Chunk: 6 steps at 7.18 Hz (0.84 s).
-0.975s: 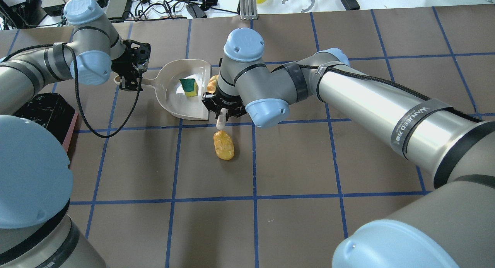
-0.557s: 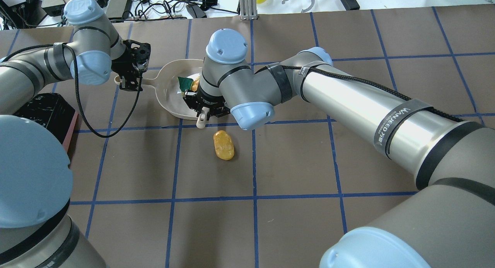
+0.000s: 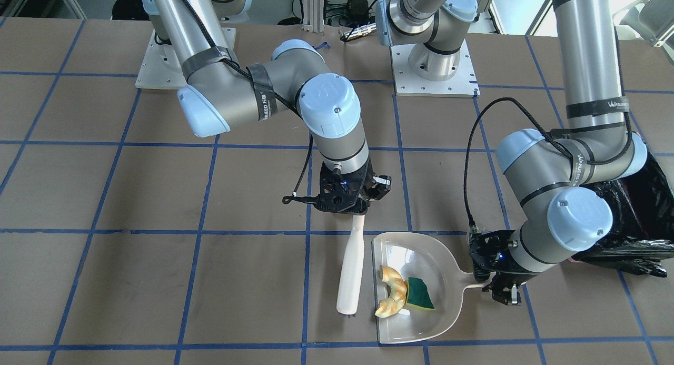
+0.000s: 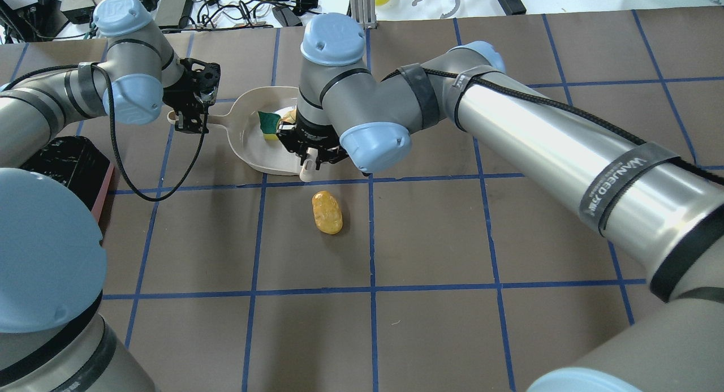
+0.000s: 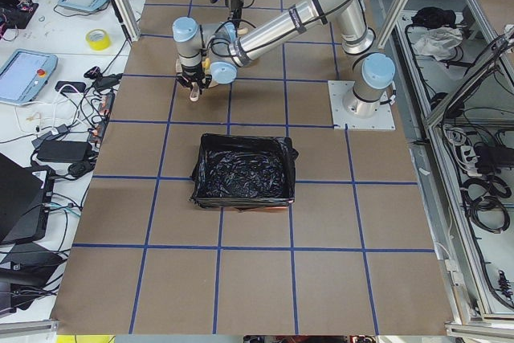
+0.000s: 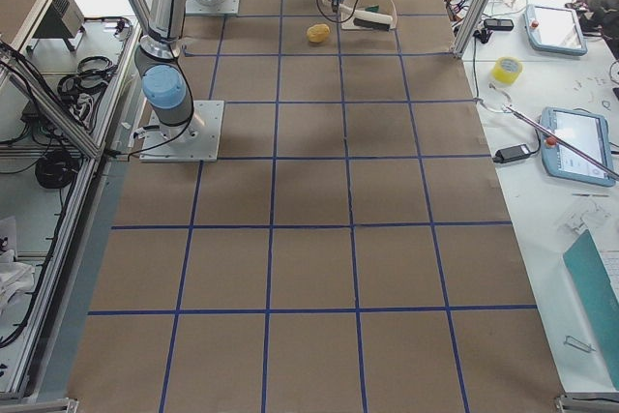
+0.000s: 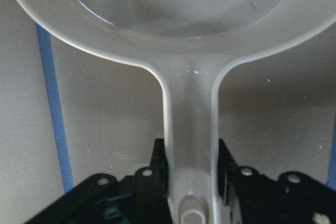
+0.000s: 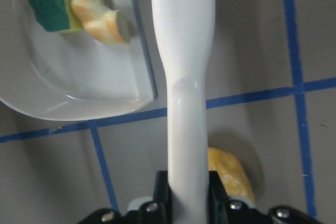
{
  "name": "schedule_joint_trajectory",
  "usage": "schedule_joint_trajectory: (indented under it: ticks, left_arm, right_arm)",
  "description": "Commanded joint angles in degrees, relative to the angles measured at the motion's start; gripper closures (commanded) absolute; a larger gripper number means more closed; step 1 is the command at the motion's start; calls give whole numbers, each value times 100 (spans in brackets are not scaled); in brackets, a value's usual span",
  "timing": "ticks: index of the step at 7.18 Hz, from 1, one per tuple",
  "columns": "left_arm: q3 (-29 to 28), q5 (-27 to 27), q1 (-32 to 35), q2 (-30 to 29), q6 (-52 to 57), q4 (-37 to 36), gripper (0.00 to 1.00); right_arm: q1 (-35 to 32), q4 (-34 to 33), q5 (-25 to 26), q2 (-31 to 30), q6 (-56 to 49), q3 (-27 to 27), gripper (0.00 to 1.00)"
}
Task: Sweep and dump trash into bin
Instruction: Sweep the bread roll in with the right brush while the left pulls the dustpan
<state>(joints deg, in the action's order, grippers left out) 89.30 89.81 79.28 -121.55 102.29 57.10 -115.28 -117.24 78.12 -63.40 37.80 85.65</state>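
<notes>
At mid-frame in the front-facing view, the right gripper point(image 3: 354, 211) is clamped tight on the handle of a white brush point(image 3: 351, 273), which hangs just left of the beige dustpan point(image 3: 421, 328). At lower right the left gripper point(image 3: 500, 280) has closed firmly on the pan's handle. A croissant-like piece point(image 3: 394, 296) and a green sponge wedge point(image 3: 419, 294) lie touching inside the pan, the potato-like lump point(image 4: 327, 212) sits on the table point(image 4: 430, 239) below it near the overhead view's centre, and the black-lined bin point(image 3: 647, 207) stands at the front-facing view's right edge.
</notes>
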Motion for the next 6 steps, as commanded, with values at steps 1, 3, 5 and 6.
schedule_joint_trajectory:
  ticks: [1, 3, 5, 6]
  left_arm:
    - [0, -33, 0, 35, -24, 2, 100]
    - [17, -260, 0, 201, -24, 2, 100]
    - [183, -166, 18, 350, 36, 89, 100]
    - [593, -52, -8, 682, 89, 64, 100]
  right_arm:
    - [207, 918, 647, -557, -299, 248, 100]
    - [217, 826, 968, -1373, -404, 1483, 100]
    - [129, 380, 924, -1981, -327, 2539, 100]
    - [85, -32, 846, -2166, -108, 2970, 100]
